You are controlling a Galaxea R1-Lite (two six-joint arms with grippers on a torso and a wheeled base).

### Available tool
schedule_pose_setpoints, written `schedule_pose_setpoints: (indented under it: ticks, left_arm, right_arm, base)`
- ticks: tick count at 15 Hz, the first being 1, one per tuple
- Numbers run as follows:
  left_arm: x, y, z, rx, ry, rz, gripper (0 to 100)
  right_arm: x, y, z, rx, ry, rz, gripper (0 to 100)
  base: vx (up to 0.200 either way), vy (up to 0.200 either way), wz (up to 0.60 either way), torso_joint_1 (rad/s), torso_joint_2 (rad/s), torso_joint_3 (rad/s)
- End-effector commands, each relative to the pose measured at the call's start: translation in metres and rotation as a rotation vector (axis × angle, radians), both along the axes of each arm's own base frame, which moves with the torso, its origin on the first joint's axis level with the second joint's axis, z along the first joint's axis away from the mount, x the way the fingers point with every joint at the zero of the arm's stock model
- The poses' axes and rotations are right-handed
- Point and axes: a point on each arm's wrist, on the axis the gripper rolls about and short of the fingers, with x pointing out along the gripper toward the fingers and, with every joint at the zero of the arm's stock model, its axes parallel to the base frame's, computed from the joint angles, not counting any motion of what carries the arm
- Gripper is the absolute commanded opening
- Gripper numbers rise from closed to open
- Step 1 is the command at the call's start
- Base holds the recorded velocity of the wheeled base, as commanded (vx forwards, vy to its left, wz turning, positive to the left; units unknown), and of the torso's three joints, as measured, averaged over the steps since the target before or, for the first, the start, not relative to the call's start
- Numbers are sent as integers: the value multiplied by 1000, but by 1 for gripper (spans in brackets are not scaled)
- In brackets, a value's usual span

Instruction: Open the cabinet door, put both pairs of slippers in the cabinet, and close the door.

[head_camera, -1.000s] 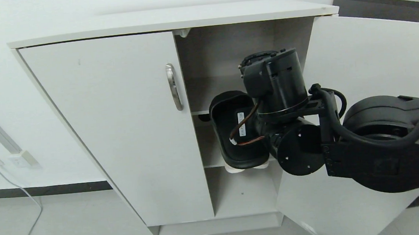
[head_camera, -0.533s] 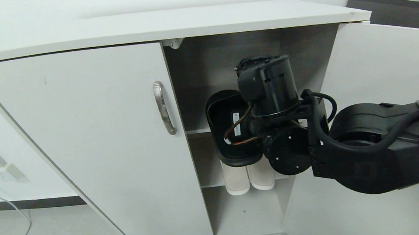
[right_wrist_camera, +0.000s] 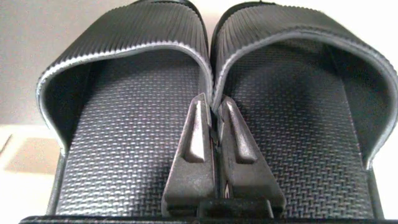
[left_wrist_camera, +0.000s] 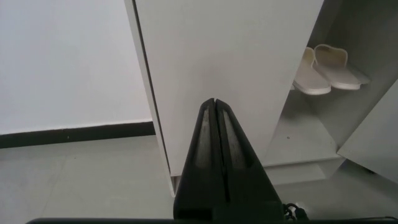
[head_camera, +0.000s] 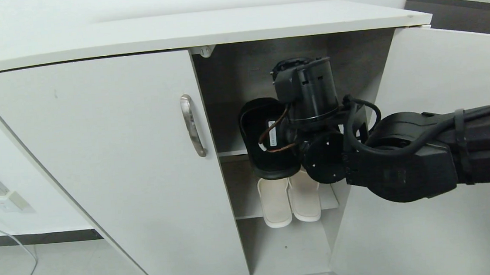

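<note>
two black slippers [right_wrist_camera: 137, 93] are hanging from our right gripper [right_wrist_camera: 213, 106]. its smooth, tapered dark fingers are pressing together on the adjoining inner edges of the pair's wide straps, with nothing between them but the pinched rubber. the straps are arching over in fine ribs with a paler rolled rim, and the footbeds under them are showing a small, grid-like embossed pattern.

from the head camera we are seeing the pair held nearly flat in the open right half of the white cabinet [head_camera: 201, 27]. they are sitting level with the front edge of the upper shelf [head_camera: 232, 153], toes pointing inward, and partly behind the cylindrical black wrist of the right arm [head_camera: 312, 101].

just below, two white slippers [head_camera: 289, 199] are lying flat and side by side on the middle shelf [head_camera: 246, 207]. they are looking matte and smooth, and their rounded ends are sticking out past the shelf's front edge.

the cabinet is showing flat white boards. its left door [head_camera: 98, 166] is sitting shut and carrying a curved brushed-metal handle [head_camera: 192, 125], while the right door [head_camera: 443, 95] is standing wide open.

our left gripper [left_wrist_camera: 214, 106] is hanging low in front of the shut left door. its two long black fingers are lying flush against each other and holding nothing. beneath it, grey floor tiles [left_wrist_camera: 74, 180] are meeting a dark skirting strip [left_wrist_camera: 74, 134].
</note>
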Motion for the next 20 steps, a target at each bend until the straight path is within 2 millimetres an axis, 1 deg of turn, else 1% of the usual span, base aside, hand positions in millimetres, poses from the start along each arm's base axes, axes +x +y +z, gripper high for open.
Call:
schedule_pose_setpoints:
  ticks: [1,3,6,9,10,16,20]
  left_arm:
    - [0,0,0,0,1,1,0]
    - [0,0,0,0,1,1,0]
    - [0,0,0,0,1,1,0]
    - [0,0,0,0,1,1,0]
    - [0,0,0,0,1,1,0]
    - [0,0,0,0,1,1,0]
    - [0,0,0,0,1,1,0]
  right_arm:
    - [17,3,-5,-1,-2,-24,0]
    - [28,3,-5,0,-10,-28,0]
    - [36,4,-7,1,-11,-32,0]
    - [40,3,-8,6,-9,-25,0]
    - [43,3,-11,0,-4,-29,0]
    - [49,4,-11,9,-12,-39,0]
    - [53,6,-16,4,-6,-40,0]
  base:
    - [0,0,0,0,0,0]
    - [0,0,0,0,0,0]
    - [0,0,0,0,0,0]
    - [0,0,0,0,0,0]
    - [0,0,0,0,0,0]
    - [0,0,0,0,0,0]
    - [0,0,0,0,0,0]
